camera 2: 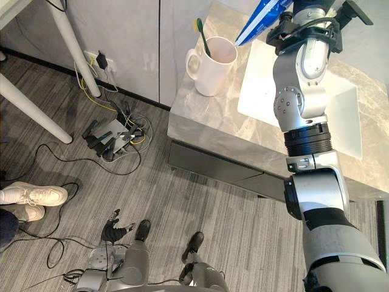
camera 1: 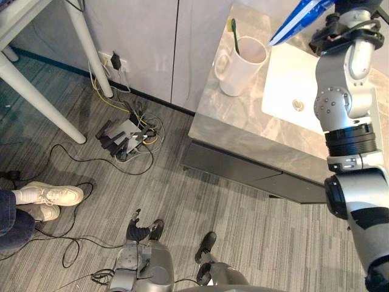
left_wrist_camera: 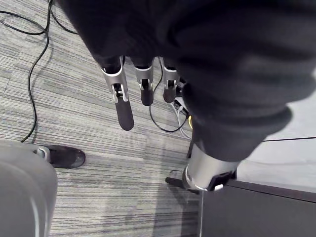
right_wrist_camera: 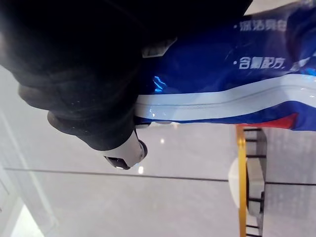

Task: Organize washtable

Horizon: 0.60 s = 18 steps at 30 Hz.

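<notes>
- A white mug (camera 1: pixel 240 70) stands on the grey washtable (camera 1: pixel 237 121) just beside the sink (camera 1: pixel 292 79), with one green toothbrush (camera 1: pixel 234 35) leaning inside it.
- My right hand (right_wrist_camera: pixel 89 94) grips a blue tube (camera 2: pixel 258 18) above the sink, its lower tip at the mug's rim.
- My left hand (left_wrist_camera: pixel 122 106) hangs over the floor (left_wrist_camera: pixel 74 89), fingers straight, holding nothing.

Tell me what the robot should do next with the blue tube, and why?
Probably lower the blue tube, tip first, into the mug. The right hand grips the tube, and its tip seems to sit right by the mug's rim, beside the toothbrush standing inside. The left hand hangs open near the floor.
</notes>
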Tool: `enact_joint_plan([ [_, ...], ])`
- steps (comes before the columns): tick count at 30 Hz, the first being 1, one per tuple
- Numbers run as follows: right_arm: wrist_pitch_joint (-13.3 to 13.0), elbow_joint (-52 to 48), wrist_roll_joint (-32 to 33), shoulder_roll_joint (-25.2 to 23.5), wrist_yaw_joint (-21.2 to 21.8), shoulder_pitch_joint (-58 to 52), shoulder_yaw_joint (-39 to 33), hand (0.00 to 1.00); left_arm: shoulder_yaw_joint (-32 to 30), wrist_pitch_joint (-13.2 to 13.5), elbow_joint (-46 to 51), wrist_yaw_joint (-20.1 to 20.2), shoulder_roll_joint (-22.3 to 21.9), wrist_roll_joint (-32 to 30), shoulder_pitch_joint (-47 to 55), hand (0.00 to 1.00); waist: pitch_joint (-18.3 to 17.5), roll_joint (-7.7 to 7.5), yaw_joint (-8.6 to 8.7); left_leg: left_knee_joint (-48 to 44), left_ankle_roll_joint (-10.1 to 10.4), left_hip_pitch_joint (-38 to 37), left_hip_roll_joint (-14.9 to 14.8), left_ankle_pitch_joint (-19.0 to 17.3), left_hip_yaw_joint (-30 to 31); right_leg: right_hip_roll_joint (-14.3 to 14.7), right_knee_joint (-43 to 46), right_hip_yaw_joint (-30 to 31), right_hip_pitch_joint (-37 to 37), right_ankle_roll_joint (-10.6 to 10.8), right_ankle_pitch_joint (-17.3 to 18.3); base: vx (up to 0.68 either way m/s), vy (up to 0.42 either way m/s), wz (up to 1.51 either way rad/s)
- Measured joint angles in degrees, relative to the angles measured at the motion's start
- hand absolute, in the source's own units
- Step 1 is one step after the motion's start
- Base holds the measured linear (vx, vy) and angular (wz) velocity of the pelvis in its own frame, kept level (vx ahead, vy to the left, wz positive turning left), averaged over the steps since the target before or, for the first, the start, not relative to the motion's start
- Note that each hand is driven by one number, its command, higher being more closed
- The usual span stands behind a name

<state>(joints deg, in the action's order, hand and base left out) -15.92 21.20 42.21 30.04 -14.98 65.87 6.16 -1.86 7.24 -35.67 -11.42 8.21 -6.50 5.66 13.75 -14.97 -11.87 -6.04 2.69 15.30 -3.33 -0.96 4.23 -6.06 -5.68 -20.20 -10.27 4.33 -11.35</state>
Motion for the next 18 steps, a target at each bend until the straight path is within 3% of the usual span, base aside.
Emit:
enact_joint_plan([
  [18,0.2,2.8,0.0,0.0,-1.2,3.9,5.0,1.0,1.5,0.6,-0.5,-0.2,1.2,2.7,-1.4,0.0,2.2,-0.47,-0.07,-0.1,0.0,1.4,0.0,0.0,0.2,0.0,0.0,0.1,-1.2,0.0,0.0,0.0,0.004,0.01],
])
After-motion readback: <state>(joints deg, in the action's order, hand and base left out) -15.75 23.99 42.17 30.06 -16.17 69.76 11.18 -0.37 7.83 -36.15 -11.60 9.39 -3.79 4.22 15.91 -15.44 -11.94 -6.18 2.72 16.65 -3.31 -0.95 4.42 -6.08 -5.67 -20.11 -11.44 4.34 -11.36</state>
